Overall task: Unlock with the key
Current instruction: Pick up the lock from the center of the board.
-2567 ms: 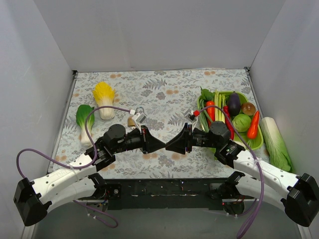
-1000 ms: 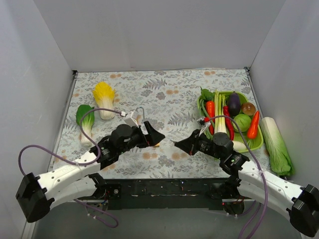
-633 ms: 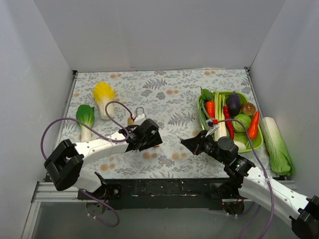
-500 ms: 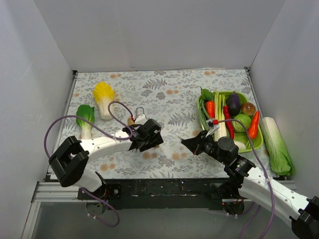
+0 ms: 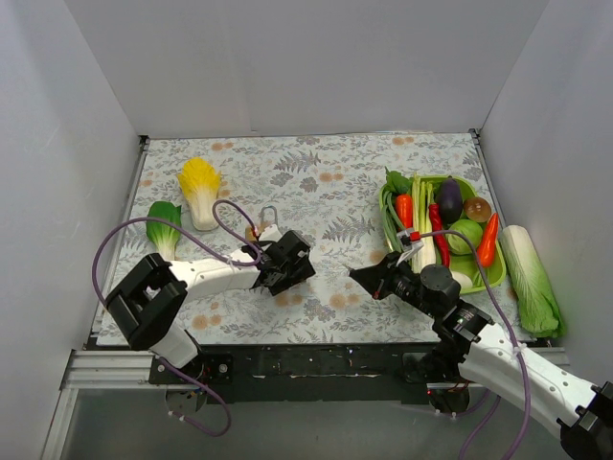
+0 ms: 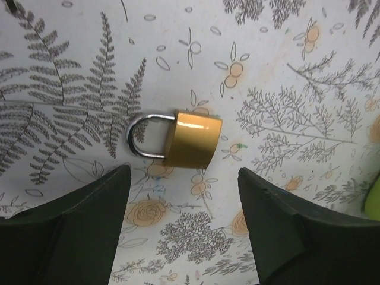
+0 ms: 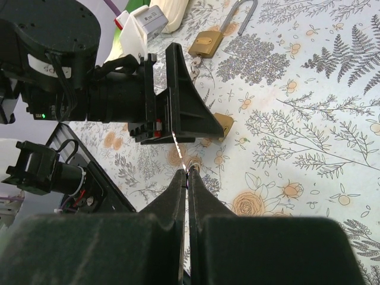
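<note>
- Two brass padlocks are counted on the leaf-patterned surface [image 5: 326, 163].
  - One padlock [image 6: 191, 141] lies flat with its shackle shut, between the left fingers [image 6: 77, 225] and untouched by them.
  - The second padlock [image 7: 205, 43], which has a long shackle, lies further back near the yellow-topped cabbage [image 5: 199, 187].
- The left fingers are spread apart over the surface, and nothing is gripped by them.
- One key [image 7: 178, 148] is seen edge-on as a thin metal sliver. It is clamped at the tips of the right fingers [image 7: 169, 205], which are pressed together on it. It is held above the surface, close to the left fingers.
- Three loose vegetables are counted.
  - The yellow-topped cabbage and a green bok choy [image 5: 163, 225] lie on the left.
  - A long pale-green cabbage [image 5: 530, 278] lies on the right, just beside the tray.
- One green tray [image 5: 494, 276] is filled with:
  - one eggplant [image 5: 449, 199]
  - one brown onion [image 5: 477, 208]
  - one round green cabbage [image 5: 464, 236]
  - two carrots [image 5: 488, 241]
  - one red chilli [image 5: 404, 209]
  - pale celery stalks [image 5: 421, 216]
  - some leafy greens [image 5: 397, 180]
- A white tag [image 7: 148, 21] is fixed on the left arm; its print is too small to be read.
</note>
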`<act>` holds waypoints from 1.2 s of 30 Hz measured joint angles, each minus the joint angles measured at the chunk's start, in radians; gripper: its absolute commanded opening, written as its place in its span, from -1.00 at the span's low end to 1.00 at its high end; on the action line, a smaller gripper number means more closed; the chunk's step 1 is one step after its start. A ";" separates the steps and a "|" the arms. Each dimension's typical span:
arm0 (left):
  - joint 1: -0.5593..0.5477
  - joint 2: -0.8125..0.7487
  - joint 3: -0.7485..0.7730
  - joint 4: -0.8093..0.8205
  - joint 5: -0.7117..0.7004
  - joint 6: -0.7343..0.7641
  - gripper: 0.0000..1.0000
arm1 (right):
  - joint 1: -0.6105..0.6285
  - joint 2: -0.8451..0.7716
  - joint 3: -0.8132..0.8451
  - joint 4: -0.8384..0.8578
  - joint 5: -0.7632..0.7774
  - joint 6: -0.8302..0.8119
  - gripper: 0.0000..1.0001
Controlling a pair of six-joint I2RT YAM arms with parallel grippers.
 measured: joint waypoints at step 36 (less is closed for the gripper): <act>-0.004 0.141 0.164 -0.094 -0.089 0.076 0.54 | 0.000 -0.011 -0.022 -0.006 0.003 0.005 -0.97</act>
